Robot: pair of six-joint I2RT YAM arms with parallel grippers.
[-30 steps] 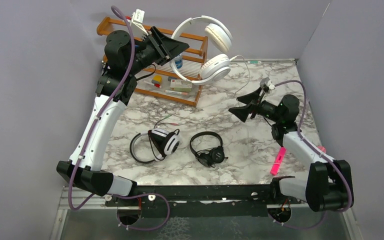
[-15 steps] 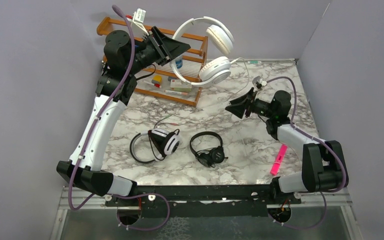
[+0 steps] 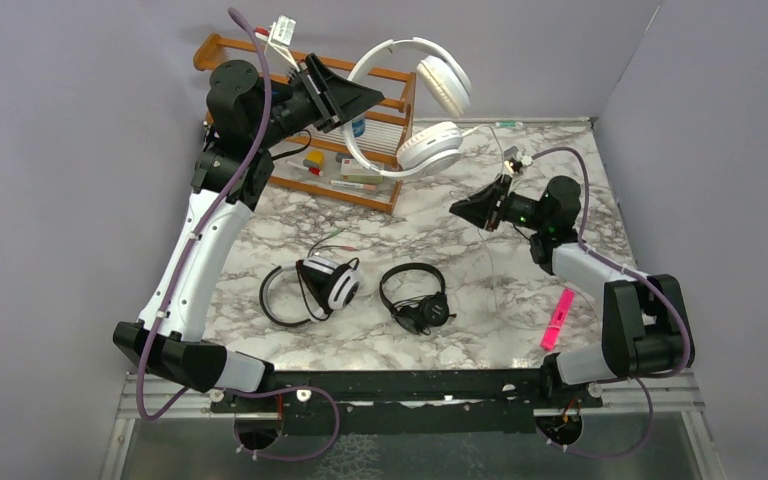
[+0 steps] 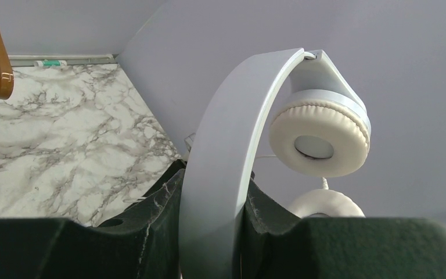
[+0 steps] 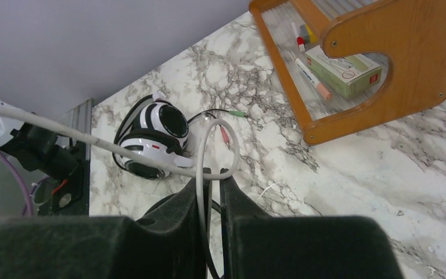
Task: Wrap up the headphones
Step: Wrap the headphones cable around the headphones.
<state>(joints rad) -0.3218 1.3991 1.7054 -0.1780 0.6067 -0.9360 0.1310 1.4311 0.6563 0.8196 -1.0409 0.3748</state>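
Three headphones are in view. All-white headphones point(image 3: 430, 148) hang above the desk point(image 3: 480, 290) at upper centre, in front of a wooden rack point(image 3: 215, 48). The left claw point(image 3: 368, 95) clamps the headband — band arc toward frame left, both cups toward frame right, one above the other. Its white cord point(image 5: 93, 139) runs down to the right claw point(image 3: 457, 210), whose fingers stand narrow, pinching a loop of it. White-and-black headphones point(image 3: 330, 282) lie at the desk's front left, band left, cups right. All-black headphones point(image 3: 415, 295) lie just right of them — band toward frame top, cups toward the bottom.
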